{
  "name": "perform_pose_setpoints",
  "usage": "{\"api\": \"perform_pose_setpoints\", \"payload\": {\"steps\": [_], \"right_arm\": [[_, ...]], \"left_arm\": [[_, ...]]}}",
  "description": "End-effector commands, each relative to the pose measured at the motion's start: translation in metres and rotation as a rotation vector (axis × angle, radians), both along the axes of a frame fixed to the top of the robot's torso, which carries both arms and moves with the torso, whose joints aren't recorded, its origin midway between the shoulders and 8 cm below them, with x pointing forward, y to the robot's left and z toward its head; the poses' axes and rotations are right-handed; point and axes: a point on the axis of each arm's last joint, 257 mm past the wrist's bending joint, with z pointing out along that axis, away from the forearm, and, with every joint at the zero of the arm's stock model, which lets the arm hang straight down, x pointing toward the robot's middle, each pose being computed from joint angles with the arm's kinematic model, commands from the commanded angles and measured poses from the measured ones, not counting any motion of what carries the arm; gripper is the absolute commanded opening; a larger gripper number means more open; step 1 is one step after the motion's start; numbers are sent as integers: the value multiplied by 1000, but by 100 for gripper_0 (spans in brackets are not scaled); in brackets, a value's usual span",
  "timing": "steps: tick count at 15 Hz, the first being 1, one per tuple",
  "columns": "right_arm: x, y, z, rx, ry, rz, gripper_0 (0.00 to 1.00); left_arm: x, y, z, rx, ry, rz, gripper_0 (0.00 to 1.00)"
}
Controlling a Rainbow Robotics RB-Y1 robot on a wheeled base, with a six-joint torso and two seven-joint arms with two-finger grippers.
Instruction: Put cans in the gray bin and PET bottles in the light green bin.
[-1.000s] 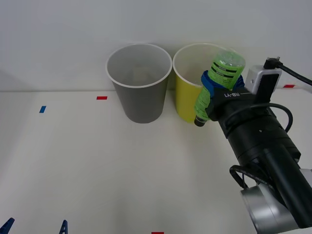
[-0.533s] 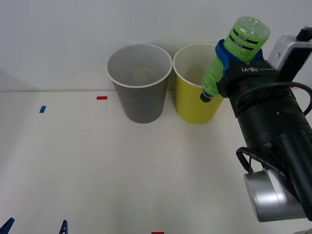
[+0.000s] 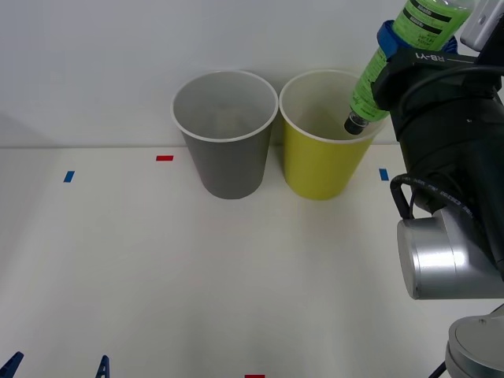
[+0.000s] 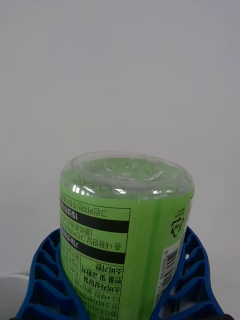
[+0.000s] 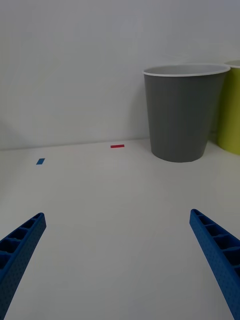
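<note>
Now right hand (image 3: 391,49) grips PET bottle (image 3: 394,55) inverted, cap at 7 o'clock over light green bin (image 3: 319,169); left hand (image 5: 120,260) wide, idle.

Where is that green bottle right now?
In the front view, the PET bottle is held by the right gripper at the upper right, tilted cap-down, its black cap just over the light green bin's rim, right of the gray bin.
</note>
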Motion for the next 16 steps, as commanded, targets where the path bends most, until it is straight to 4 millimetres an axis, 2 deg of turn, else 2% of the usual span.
{"api": "perform_pose_setpoints", "payload": {"steps": [1, 4, 8, 12, 16], "right_arm": [[12, -9, 13, 5, 14, -31, 0], [41, -16, 17, -2, 29, -60, 0], [64, -19, 16, -54, 46, -75, 0], [85, -8, 26, -67, 34, -45, 0], [100, 0, 24, -107, 28, -35, 0]], "left_arm": [[0, 0, 0, 0, 0, 0, 100], [0, 0, 0, 0, 0, 0, 100], [0, 0, 0, 0, 0, 0, 100], [0, 0, 0, 0, 0, 0, 100], [0, 0, 0, 0, 0, 0, 100]]}}
